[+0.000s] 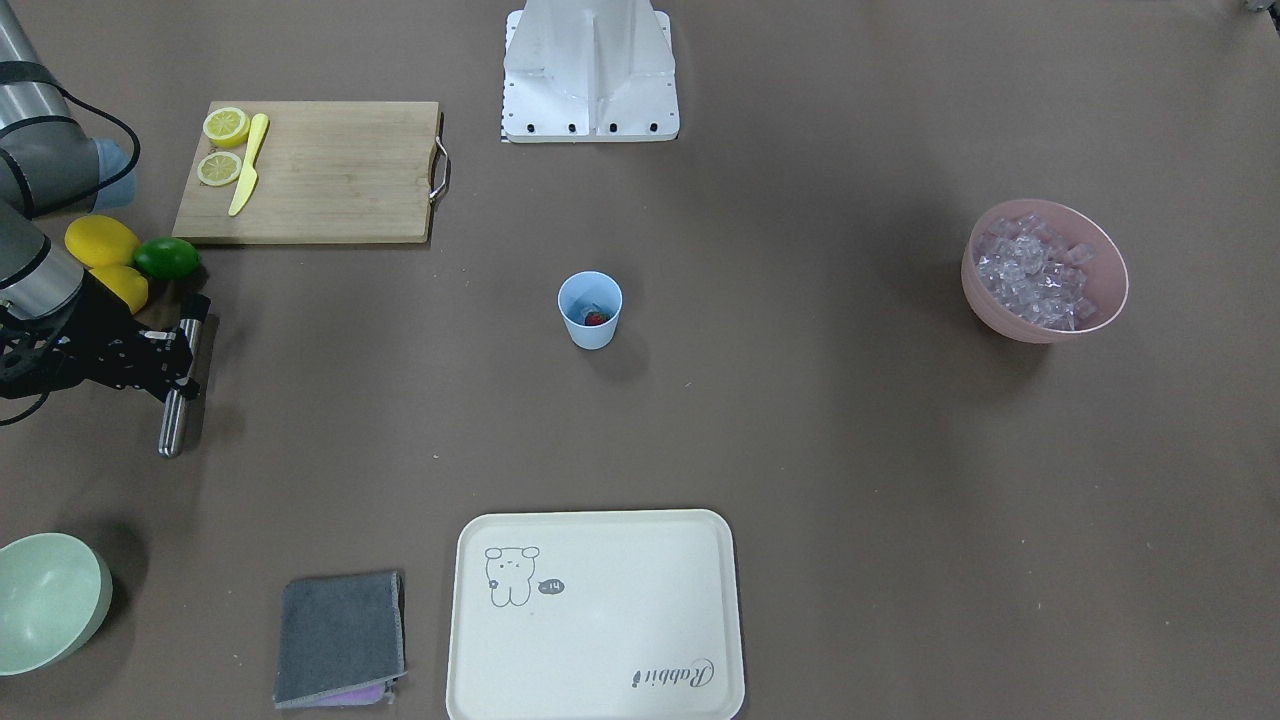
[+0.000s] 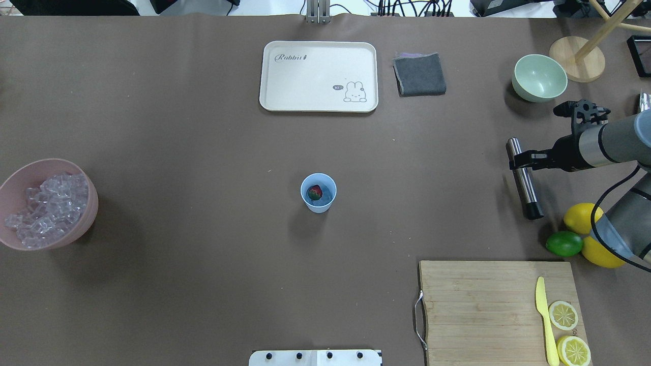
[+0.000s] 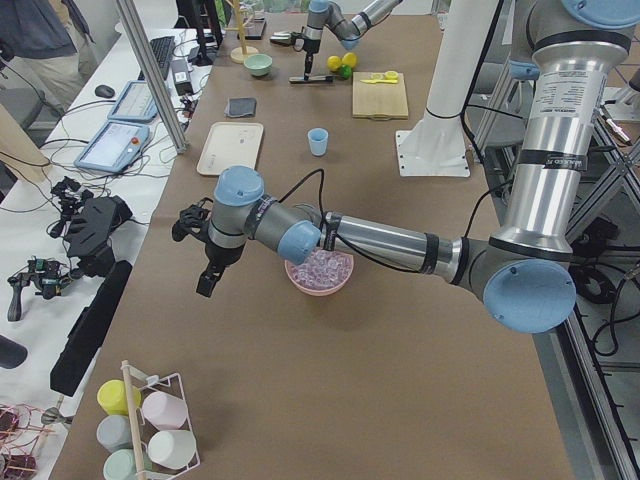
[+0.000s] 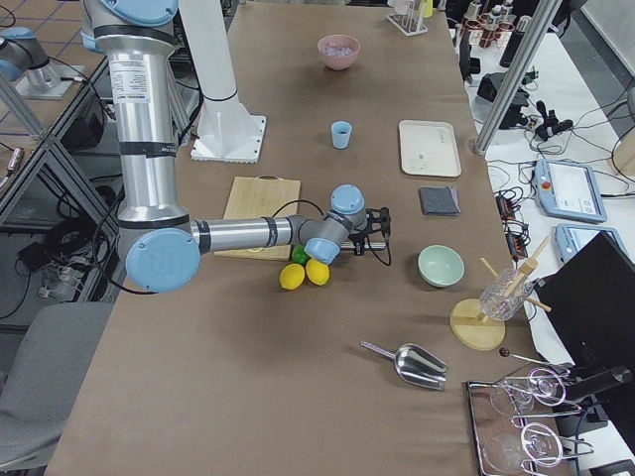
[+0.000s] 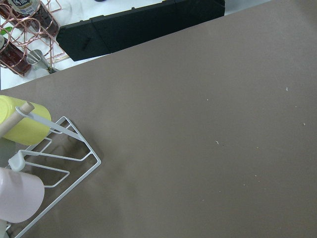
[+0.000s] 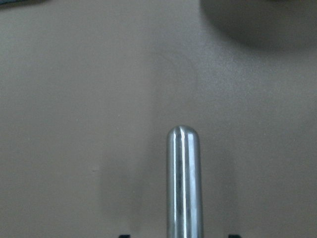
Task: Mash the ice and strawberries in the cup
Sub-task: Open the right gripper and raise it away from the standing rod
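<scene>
Beside lemons (image 2: pixel 582 217) and lime (image 2: pixel 564 244), the right hand (image 2: pixel 521 160), spread, straddles a steel rod (image 2: pixel 527 190); left hand (image 3: pixel 205 283) unclear.

Pale light-blue tapered cup (image 2: pixel 319 207), no handle, stands upright with its mouth up near the middle of the table (image 2: pixel 203 152), well apart from everything else. One small red strawberry (image 2: pixel 315 192) with a bit of green lies inside on the bottom, off to one side, with a faint clear glint next to it, can't tell what. The ice (image 2: pixel 45 207) is a heap of small clear cubes with a bluish-white glint, filling a pink bowl (image 2: pixel 93 203) at the table end on the robot's left, far from the cup.
</scene>
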Robot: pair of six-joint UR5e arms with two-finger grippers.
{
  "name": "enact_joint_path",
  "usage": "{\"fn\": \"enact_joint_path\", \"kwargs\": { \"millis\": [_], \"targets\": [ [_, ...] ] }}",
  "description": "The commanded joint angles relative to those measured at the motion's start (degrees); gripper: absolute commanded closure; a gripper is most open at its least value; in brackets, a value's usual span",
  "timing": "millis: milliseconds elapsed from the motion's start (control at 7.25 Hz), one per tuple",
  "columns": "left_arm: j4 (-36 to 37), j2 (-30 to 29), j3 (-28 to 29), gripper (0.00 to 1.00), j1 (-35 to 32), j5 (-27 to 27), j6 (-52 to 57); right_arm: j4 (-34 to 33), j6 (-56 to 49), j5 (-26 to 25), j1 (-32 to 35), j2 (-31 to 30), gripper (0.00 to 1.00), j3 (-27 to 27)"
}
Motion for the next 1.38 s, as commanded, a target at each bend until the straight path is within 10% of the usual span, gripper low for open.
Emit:
{"fn": "enact_joint_path", "kwargs": {
  "millis": [0, 552, 1242],
  "targets": [
    [0.2, -0.5, -0.2, 0.03, 0.0, -0.2, 0.0, -0.2, -0.4, 4.3, 3.1, 0.0, 0.12, 0.4],
    [3.7, -3.7, 0.3, 0.03, 0.2, -2.5, 0.0, -19.2, -17.2, 15.4, 19.9, 5.0, 0.09, 0.5],
    [16.1, -6.8, -1.1, 0.03, -4.4, -7.8, 4.3, -51.1, -45.4, 14.8, 31.6, 14.5, 0.04, 1.9]
  ]
}}
